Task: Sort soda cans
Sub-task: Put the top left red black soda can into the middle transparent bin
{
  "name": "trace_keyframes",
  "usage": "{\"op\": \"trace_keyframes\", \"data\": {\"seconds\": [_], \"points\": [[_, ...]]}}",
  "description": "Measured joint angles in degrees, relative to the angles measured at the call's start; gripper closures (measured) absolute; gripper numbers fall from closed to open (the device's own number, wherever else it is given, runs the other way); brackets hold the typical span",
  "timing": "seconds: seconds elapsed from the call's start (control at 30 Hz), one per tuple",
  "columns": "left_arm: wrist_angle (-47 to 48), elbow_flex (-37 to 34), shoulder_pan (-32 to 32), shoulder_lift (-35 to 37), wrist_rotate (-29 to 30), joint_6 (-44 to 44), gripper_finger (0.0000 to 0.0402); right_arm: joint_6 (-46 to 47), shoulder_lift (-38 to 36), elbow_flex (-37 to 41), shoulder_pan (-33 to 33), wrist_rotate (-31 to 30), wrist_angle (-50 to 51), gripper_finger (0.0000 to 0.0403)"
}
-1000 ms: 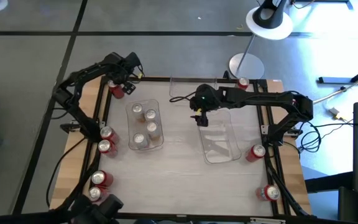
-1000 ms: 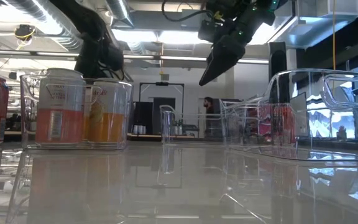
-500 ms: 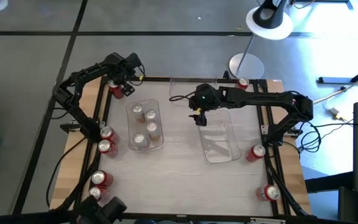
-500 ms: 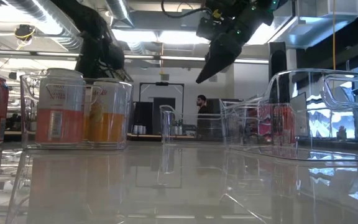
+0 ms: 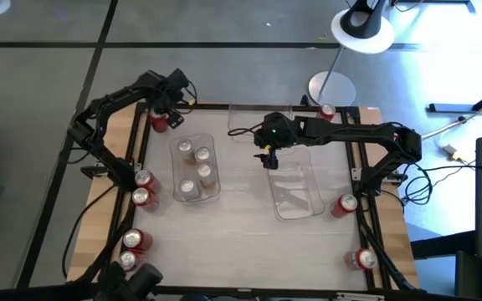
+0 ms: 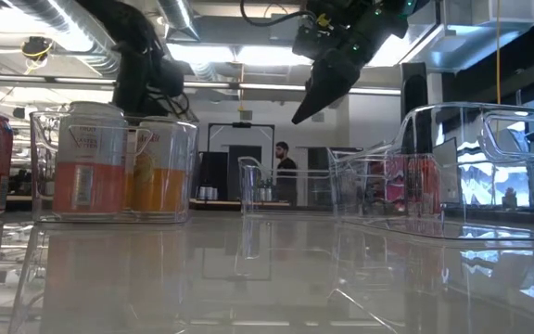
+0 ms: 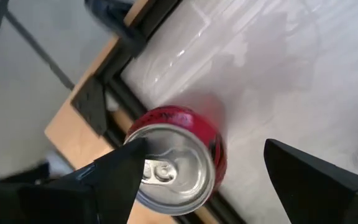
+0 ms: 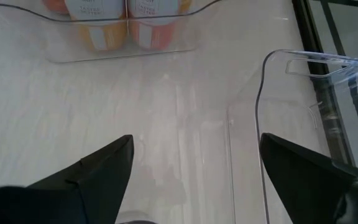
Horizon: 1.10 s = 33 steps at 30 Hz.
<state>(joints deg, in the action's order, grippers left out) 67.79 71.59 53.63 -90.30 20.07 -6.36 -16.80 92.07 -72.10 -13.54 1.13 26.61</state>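
At the table's far-left corner, upright red can (image 7: 178, 155), silver top up, left tool (image 7: 201, 180) wide open above, empty.

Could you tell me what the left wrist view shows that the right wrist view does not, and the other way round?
Only the left wrist view shows a red soda can with a silver top, standing by the table's dark frame, below the open left gripper. Only the right wrist view shows the orange-and-white cans inside a clear bin, and the corner of an empty clear bin, ahead of the open right gripper. Both show the pale tabletop and two dark fingers spread apart with nothing between them.
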Motion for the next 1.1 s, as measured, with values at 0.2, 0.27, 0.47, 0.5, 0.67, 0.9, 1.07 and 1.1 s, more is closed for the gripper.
{"op": "trace_keyframes", "data": {"seconds": [0.2, 0.27, 0.47, 0.5, 0.67, 0.9, 1.07, 1.1], "points": [[1.81, 0.36, 0.76, 0.00, 0.16, 0.21, 0.0086, -0.02, 0.00, 0.00, 0.00, 0.00, 0.00, 0.0056], [2.88, 1.37, 0.60, 0.00, 0.26, 0.26, 0.0086, -0.02, 0.00, -0.02, 0.02, 0.00, 0.00, 0.0056], [4.81, 6.88, -0.50, 0.07, 1.87, -0.57, 0.0086, -0.02, 0.02, -0.02, 0.01, 0.00, 0.00, 0.0056], [4.83, 7.70, -0.71, 0.09, 1.90, -1.29, 0.0086, -0.04, 0.02, -0.02, 0.00, 0.00, 0.00, 0.0056], [4.67, 9.75, -1.29, 0.11, 1.96, -5.27, 0.0086, -0.04, 0.02, -0.02, 0.00, 0.00, 0.00, 0.0056], [5.81, 9.35, -1.14, 0.11, 2.16, -6.25, 0.0065, -0.17, 0.02, -0.02, 0.00, 0.00, 0.02, 0.0056], [9.06, 9.27, -1.03, -0.22, 2.08, -8.44, 0.0016, -0.21, 0.02, -0.02, 0.00, 0.00, 0.02, 0.0056], [8.99, 9.25, -1.03, -0.31, 2.08, -8.71, 0.0009, -0.20, 0.02, -0.02, 0.00, 0.00, 0.02, 0.0056]]}}
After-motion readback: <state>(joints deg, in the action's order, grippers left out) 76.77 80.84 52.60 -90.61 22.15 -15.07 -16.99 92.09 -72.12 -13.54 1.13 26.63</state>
